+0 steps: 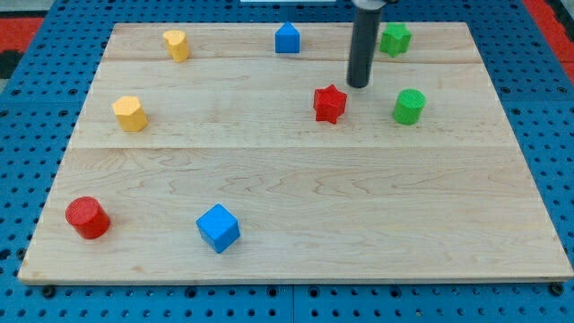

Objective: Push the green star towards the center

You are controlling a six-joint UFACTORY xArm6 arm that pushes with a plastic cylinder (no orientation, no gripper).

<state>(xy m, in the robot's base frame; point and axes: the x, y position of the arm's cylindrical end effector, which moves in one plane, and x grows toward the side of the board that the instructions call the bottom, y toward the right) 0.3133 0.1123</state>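
The green star (395,39) lies near the top edge of the wooden board (296,224), at the view's upper right. My tip (359,85) is on the board below and left of the green star, with a gap between them. It stands just above and right of the red star (329,103), close to it. A green cylinder (409,106) lies to the right of my tip.
A blue house-shaped block (287,39) sits at the top middle. Two yellow blocks lie at the left (177,44) (130,113). A red cylinder (87,217) and a blue cube (218,227) lie at the lower left. Blue pegboard (27,99) surrounds the board.
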